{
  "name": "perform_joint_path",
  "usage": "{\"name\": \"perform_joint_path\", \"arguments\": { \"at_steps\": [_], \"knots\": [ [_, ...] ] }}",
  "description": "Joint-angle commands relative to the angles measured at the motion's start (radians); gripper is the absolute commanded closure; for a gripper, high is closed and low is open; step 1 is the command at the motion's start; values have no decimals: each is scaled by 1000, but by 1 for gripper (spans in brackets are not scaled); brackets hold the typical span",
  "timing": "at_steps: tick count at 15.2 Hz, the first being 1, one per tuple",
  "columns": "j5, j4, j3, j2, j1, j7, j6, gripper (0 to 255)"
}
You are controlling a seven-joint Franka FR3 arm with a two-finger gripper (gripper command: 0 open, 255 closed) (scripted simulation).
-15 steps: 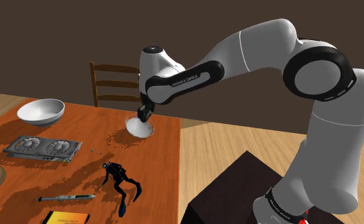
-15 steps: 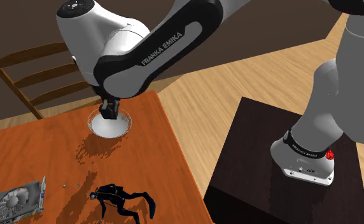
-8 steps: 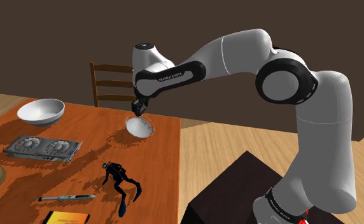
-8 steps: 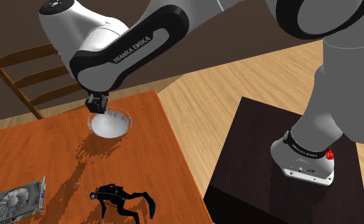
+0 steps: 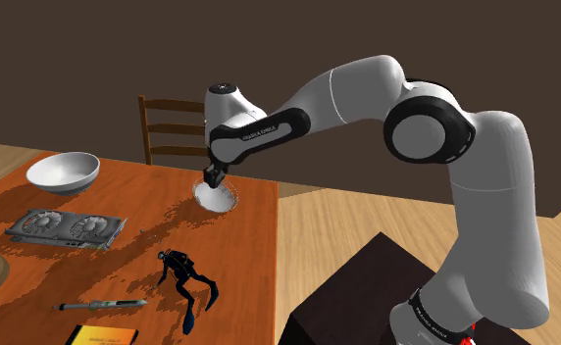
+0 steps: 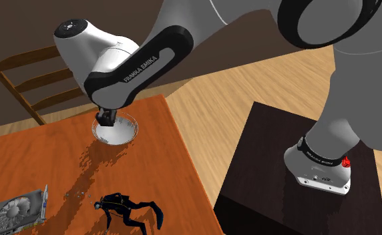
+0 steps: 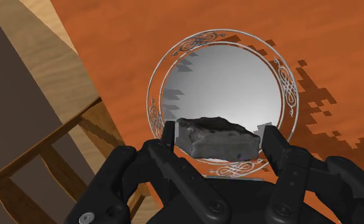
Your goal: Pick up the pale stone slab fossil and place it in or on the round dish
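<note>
Orange-brown wooden table (image 5: 244,250), the biggest thing in the shoulder view, cut off at that view's left and bottom edges. Dark box stand (image 5: 367,294) just beside the table's near corner. White Franka arm (image 5: 367,88) arched up from the stand and bent down toward the table's far edge, probably so the hand can come at the dish from above.

Slat-back wooden chair (image 5: 171,123) behind that far edge, seat hidden by the table top.

Round dish (image 7: 282,83) near the table's far corner, pale grey inside with a scrolled band on the rim. Near rim partly hidden behind the hand in the wrist view.

All-black gripper (image 5: 213,176) low over the dish, pointing down into it. Jaws part closed, fingers (image 7: 273,146) pressed against the two short ends of the fossil slab (image 7: 219,139). Slab grey and speckled with a rough top edge, clasped level over the near part of the dish. Underside not visible, so cannot tell whether touching the dish floor or hanging just above it. From the two exterior views, slab too small to make out under the hand.

Judged stage: carry done, release not yet made. Next move likely a short lowering, then opening.

Well apart on the table: graphics card (image 5: 65,228), white bowl (image 5: 63,172), black diver figurine (image 5: 185,274), pen (image 5: 102,306).
</note>
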Motion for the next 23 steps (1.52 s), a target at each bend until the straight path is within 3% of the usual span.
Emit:
{"name": "perform_joint_path", "arguments": {
  "at_steps": [1, 12, 13, 18, 23],
  "knots": [
    [-2, -2, -1, 16, 1, 4, 18, 255],
    [-5, -8, -3, 40, 2, 9, 47, 255],
    [-5, -7, -3, 40, 2, 9, 47, 0],
    [-5, -7, -3, 40, 2, 9, 47, 0],
    [1, -17, 3, -47, 8, 6, -31, 0]
  ]
}}
